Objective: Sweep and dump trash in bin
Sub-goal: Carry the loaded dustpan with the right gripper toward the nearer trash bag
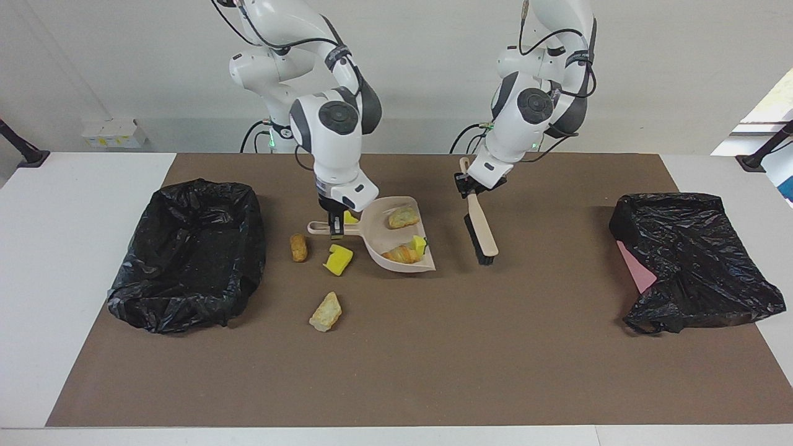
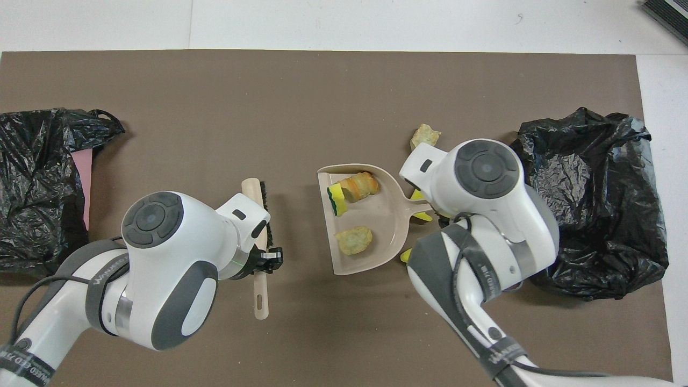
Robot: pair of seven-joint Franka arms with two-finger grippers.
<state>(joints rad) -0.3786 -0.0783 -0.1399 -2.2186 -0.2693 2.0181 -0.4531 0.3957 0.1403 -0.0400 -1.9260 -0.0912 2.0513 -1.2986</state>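
Note:
My right gripper is shut on the handle of the beige dustpan, which hangs just above the mat. In the pan lie three pieces of trash: a tan lump, a golden-brown roll and a yellow sponge chunk. On the mat beside the pan lie a golden lump, a yellow sponge, a tan lump and a second sponge. My left gripper is shut on the brush, beside the pan. The black-lined bin stands toward the right arm's end.
A second black bag with something pink under it lies toward the left arm's end of the brown mat. In the overhead view my right wrist hides its gripper and part of the loose trash beside the bin.

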